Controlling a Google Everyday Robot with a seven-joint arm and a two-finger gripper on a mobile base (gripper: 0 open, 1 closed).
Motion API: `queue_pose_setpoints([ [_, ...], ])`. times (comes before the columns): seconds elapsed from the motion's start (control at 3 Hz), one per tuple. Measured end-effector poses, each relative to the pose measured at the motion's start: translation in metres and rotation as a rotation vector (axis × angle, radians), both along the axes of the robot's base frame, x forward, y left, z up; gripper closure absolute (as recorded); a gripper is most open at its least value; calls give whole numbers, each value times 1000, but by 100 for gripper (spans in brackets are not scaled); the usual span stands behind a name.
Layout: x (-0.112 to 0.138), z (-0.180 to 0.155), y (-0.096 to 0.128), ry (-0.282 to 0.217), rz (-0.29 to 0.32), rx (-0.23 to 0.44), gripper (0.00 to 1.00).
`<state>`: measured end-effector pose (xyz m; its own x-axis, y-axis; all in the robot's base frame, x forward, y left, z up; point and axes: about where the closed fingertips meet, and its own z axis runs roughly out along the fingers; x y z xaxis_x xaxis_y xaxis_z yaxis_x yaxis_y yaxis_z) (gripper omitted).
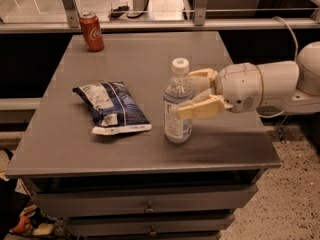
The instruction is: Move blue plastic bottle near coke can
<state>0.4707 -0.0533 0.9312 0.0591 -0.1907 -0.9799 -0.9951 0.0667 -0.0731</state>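
Observation:
The blue plastic bottle [177, 106], clear with a white cap and a white-blue label, stands upright on the grey table [140, 59] near its front right. My gripper [186, 94] reaches in from the right and is shut on the bottle at mid-height. One finger [202, 108] lies across the bottle's front and the other finger [202, 75] sits behind it. The coke can [92, 31], red with a silver top, stands upright at the table's far left corner, well away from the bottle.
A blue-and-white snack bag [112, 107] lies flat on the table to the left of the bottle. A metal railing [200, 9] runs behind the table's far edge. Drawers [147, 204] sit under the tabletop. My white arm [280, 84] stretches over the table's right edge.

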Motion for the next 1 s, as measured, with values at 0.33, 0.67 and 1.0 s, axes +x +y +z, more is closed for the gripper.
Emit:
queue_pose_setpoints([
  [0.33, -1, 1, 2, -1, 4, -1, 99],
  [0.67, 2, 4, 2, -5, -2, 5, 100],
  [1.0, 25, 25, -11, -19, -52, 37, 100],
])
